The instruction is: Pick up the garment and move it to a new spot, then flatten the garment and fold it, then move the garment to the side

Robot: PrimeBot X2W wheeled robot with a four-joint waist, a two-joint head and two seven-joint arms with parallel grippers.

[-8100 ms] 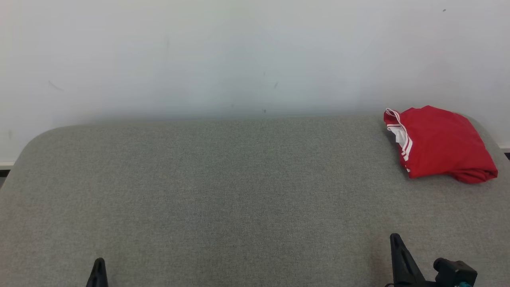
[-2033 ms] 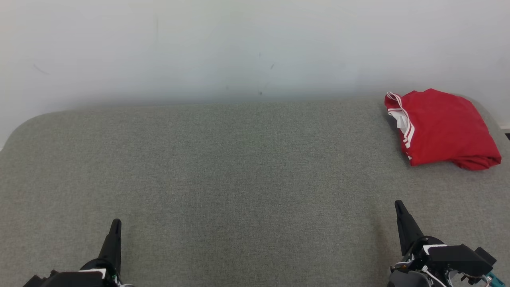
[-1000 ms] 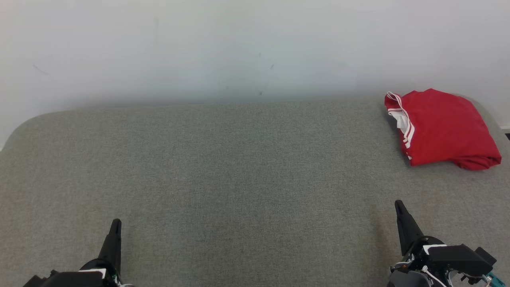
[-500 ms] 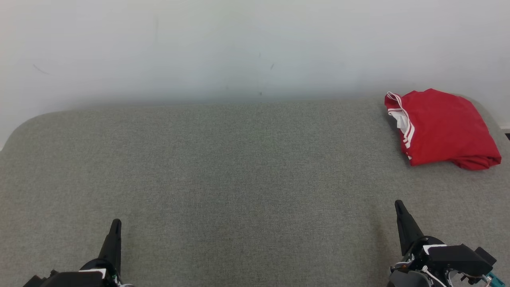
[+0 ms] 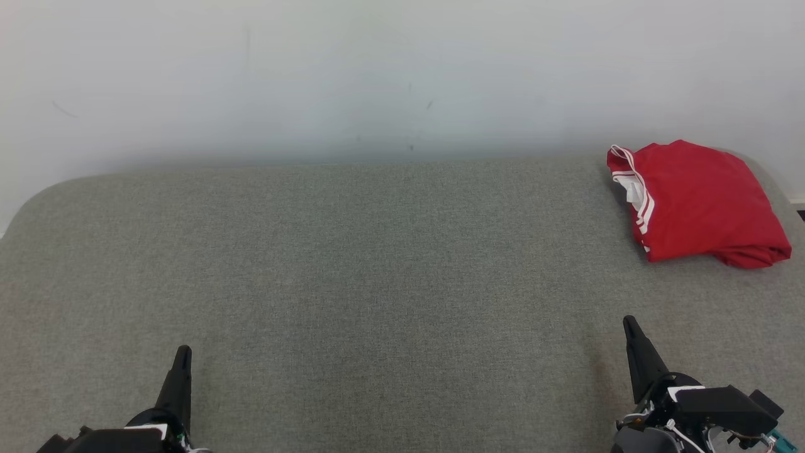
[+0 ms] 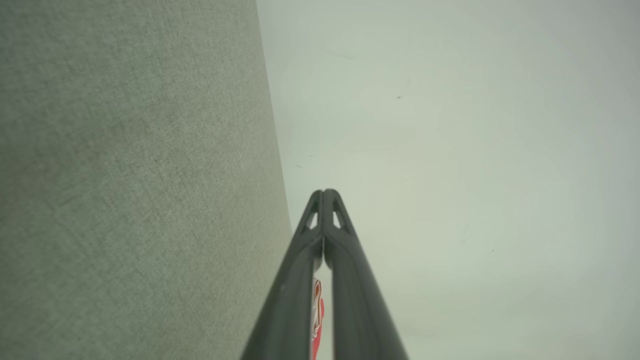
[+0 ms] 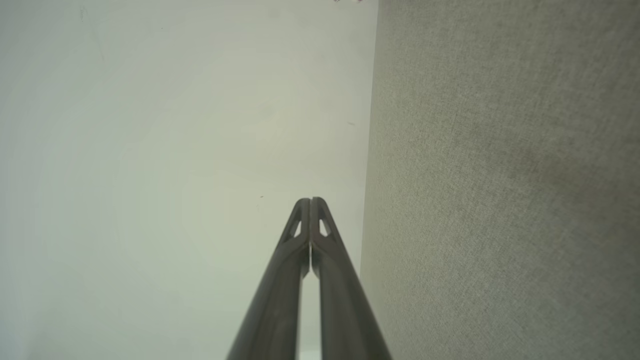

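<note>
red garment (image 5: 698, 201) lay folded on table (image 5: 377, 264), ahead of right pincer (image 5: 627, 322) and slightly to its right, apart. left pincer (image 5: 183, 351) much farther off. both pincers clenched, empty. judgement: right arm nearer, shd make the reach.

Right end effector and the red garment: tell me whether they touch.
Apart. Head view: a stretch of bare grey surface lies between the right end effector and the folded red garment.

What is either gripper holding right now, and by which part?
Nothing is held. The left gripper and right gripper are both shut on nothing; the folded red garment lies apart from them at the far right of the grey surface.
</note>
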